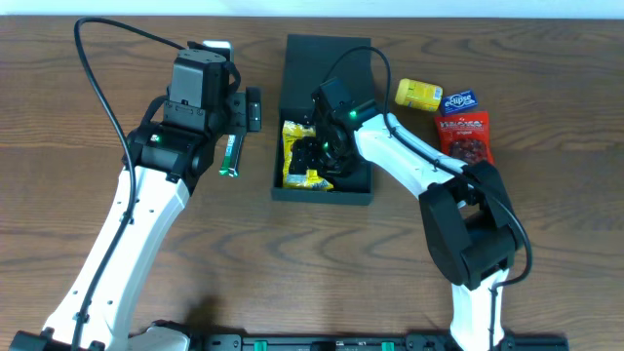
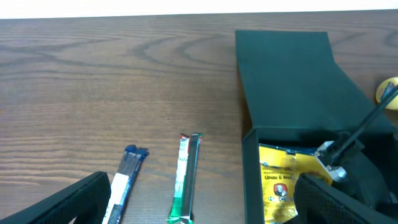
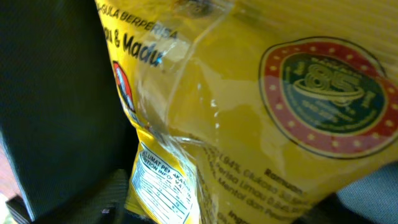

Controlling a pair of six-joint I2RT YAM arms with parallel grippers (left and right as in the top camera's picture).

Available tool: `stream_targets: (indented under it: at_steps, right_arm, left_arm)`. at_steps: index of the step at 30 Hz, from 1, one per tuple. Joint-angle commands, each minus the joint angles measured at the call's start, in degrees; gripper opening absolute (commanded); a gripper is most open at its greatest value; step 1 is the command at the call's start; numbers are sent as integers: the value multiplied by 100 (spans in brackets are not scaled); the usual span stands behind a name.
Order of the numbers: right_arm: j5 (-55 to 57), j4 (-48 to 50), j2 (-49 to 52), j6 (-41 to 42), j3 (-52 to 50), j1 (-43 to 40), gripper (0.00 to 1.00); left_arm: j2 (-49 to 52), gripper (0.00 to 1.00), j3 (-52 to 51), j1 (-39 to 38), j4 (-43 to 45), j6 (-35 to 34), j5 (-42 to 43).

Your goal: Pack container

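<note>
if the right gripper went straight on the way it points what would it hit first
The yellow packet in the container; it fills the wrist view, so likely very close, depth unclear.

- Looks like a robot test bench in a lab — a worktop setup.
- Bare wood-grain table (image 1: 292,273), with a plain white strip beyond its far edge.
- My two white arms (image 1: 136,219) rise from a black rail (image 1: 322,342) at the near edge — cables (image 1: 94,80) exposed.
- Snack packets (image 1: 463,136) set out in a cluster.
</note>
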Motion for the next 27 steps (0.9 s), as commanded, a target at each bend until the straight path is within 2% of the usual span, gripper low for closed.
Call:
stream_targets:
  at_steps: [1,2,3,9,10,11,14,16,27]
  right_arm:
    - [-44,-31,-326,-199,175,-107,89]
    - [-44,-33,-466,-284,188,-136,98]
    - [-42,-31,-592,-328,188,-157,99]
    - [-20,-170,-1296,-516,188,-229,98]
    - [-20,-188,-1379,-533,188,-227,90]
    - [-20,-195,-1436,-538,188,-221,73]
    - [-20,-195,-1445,-778,177,-192,4]
    - [-17,-225,-1349,-881,164,-160,1]
    - [20,83,0,-892,162,-98,2]
  left_arm:
    - [-20,96,35,24,-28,-46,173]
    - [-17,96,35,24,-28,-46,175]
    - [-17,95,35,24,-26,-44,173]
    - [-17,95,33,24,-26,-46,177]
    - [-17,95,35,24,-28,-44,195]
    - [-17,95,35,24,-26,-46,247]
    - [-17,96,35,24,-26,-46,282]
    - [-17,95,35,24,-28,-46,280]
    - [-17,95,33,24,-28,-46,282]
